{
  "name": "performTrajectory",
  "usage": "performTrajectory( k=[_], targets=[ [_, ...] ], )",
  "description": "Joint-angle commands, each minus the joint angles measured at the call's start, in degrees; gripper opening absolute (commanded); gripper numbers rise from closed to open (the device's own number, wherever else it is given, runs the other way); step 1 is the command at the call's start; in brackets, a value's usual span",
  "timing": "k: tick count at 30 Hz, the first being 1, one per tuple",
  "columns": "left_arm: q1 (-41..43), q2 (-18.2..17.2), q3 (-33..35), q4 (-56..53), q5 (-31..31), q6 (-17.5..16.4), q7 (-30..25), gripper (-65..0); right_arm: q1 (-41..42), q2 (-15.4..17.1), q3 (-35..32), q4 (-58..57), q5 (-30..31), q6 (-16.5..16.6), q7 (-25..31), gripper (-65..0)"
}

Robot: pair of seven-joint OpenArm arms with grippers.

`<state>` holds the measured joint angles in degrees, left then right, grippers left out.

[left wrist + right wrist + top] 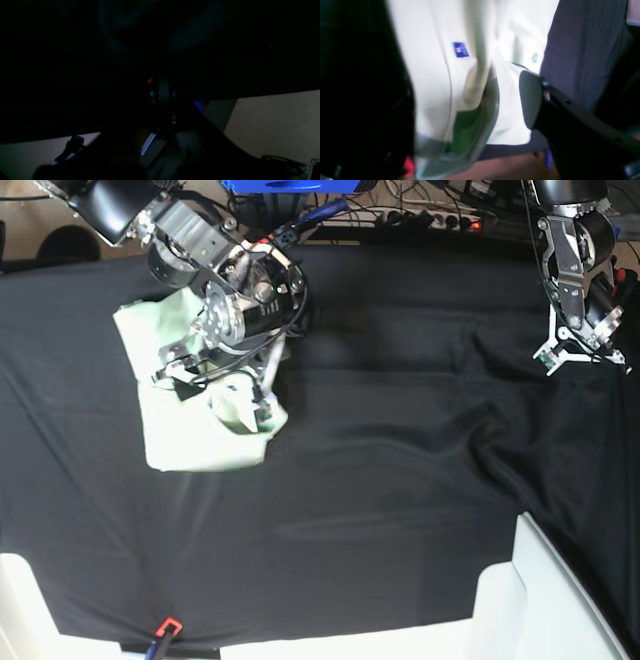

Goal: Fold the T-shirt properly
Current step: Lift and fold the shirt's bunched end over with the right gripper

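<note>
One T-shirt [200,435], one black cloth [400,460], two claws

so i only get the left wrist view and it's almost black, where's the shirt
Observer: The shirt lies bunched at the far side of the black cloth, under the right arm, well away from the left gripper.
Operator: is the right gripper on it
Observer: Yes. In the right wrist view one finger lies over the pale fabric near the blue mark. The right gripper is open.
Operator: and my left one, holding anything
Observer: No. In the base view it hangs over bare cloth with nothing between its fingers.
</note>
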<state>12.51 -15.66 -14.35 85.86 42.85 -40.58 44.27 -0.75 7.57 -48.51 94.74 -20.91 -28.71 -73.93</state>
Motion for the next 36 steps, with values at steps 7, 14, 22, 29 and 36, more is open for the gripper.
performTrajectory(
  k=[7,14,22,29,36],
  targets=[
    [-0.3,-0.9,-0.3,0.8,0.8,0.6,0.6,-65.0,-1.8,0.0,5.8,11.0,-1.1,-0.3,6.1,-20.9],
    [-0.3,-0.9,-0.3,0.8,0.8,0.6,0.6,-65.0,-4.5,-0.2,8.8,11.5,-1.0,0.2,6.8,-20.7],
    [-2.4,-0.8,-0.3,-0.7,0.9,0.6,0.7,-65.0,-7.9,-0.3,8.8,11.5,-1.0,5.6,6.9,-20.7],
    [-3.1,-0.2,-0.2,-0.6,0.9,0.6,0.7,-65.0,-9.1,-2.3,9.3,12.3,4.7,17.8,8.3,-20.2],
    [-3.2,1.1,-0.3,-0.8,4.4,0.6,0.7,-65.0,-11.2,-2.3,12.3,17.9,5.7,18.3,15.6,-20.2]
  ],
)
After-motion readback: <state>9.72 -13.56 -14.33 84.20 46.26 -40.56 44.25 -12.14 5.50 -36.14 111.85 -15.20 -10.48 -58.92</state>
